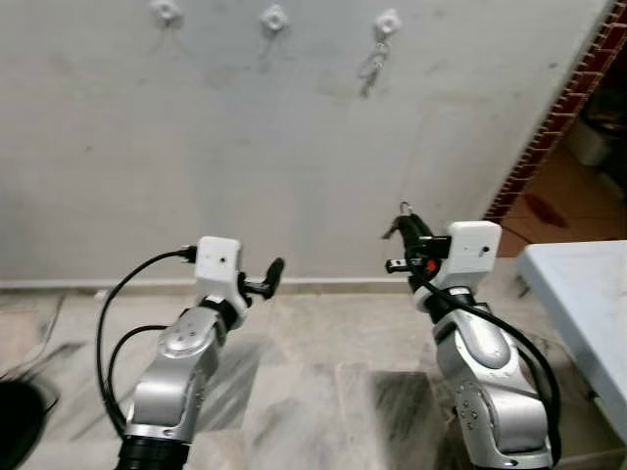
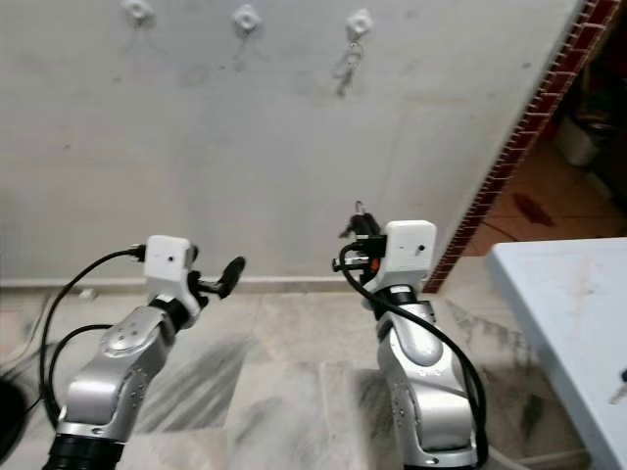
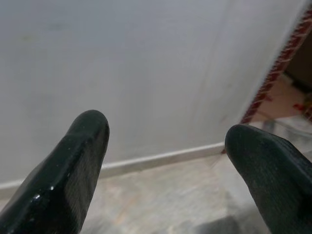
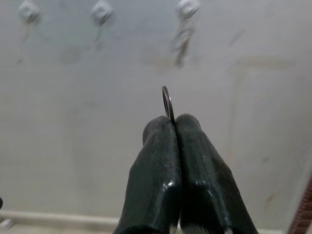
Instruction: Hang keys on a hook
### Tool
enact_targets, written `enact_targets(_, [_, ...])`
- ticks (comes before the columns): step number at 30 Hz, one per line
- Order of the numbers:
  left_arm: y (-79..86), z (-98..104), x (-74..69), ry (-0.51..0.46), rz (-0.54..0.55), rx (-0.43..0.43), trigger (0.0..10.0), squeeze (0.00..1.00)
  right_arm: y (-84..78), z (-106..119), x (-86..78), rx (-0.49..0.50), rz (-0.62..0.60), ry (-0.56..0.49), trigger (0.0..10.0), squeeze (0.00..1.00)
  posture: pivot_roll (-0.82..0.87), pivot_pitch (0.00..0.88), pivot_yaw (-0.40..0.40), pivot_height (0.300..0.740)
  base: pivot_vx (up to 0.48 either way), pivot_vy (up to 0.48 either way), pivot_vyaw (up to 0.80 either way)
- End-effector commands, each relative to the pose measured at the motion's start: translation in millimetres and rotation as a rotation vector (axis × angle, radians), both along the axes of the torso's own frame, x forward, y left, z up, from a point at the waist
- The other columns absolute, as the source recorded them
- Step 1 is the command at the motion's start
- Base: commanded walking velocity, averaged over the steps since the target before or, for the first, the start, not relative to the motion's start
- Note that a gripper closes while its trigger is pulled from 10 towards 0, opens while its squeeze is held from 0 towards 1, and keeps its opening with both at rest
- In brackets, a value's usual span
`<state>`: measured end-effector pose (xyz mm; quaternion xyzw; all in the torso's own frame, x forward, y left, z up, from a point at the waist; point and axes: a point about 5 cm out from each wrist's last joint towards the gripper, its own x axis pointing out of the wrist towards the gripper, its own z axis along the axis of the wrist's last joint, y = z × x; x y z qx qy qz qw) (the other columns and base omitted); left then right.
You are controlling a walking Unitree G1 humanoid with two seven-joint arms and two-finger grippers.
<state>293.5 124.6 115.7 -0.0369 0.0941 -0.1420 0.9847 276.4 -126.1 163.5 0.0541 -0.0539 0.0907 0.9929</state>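
Right wrist view: my right gripper (image 4: 174,127) was clenched on the key ring (image 4: 167,102), light, stiff, slippery; hooks (image 4: 102,10) upper frame.

My left gripper (image 3: 165,146) was released.

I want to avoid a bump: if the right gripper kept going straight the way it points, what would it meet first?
Probably the bare wall, below the three hooks. The right gripper, shut on a key ring, aims under the rightmost hook, which already carries keys. Depth is unclear.
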Motion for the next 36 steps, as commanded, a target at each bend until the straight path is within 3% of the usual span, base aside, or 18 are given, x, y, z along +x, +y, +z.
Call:
enact_targets(1, [-8.0,1.2,-0.8,0.0,-0.035,-0.005,10.0,0.0,-4.7,2.0,0.4,-0.003,-0.015,-0.005,10.0,0.0,0.07,0.0,-0.063,0.74,0.39,0.0,0.0])
enact_targets(10, [-8.3,0.7,-1.0,0.003,-0.039,-0.004,10.0,0.0,-3.0,1.1,-0.3,-0.01,-0.006,-0.008,10.0,0.0,0.07,0.0,-0.062,0.74,0.394,0.0,0.0])
enact_targets(26, [-9.0,-0.4,-1.7,0.011,-0.047,-0.005,10.0,0.0,-2.6,-0.3,-0.6,0.0,-0.009,-0.005,10.0,0.0,0.07,0.0,-0.058,0.74,0.394,0.0,0.36])
enact_targets(36, [-9.2,-1.0,-1.5,0.014,-0.051,-0.002,10.0,0.0,-3.1,-1.2,0.0,0.001,-0.014,-0.003,10.0,0.0,0.07,0.0,-0.057,0.74,0.389,0.253,0.0])
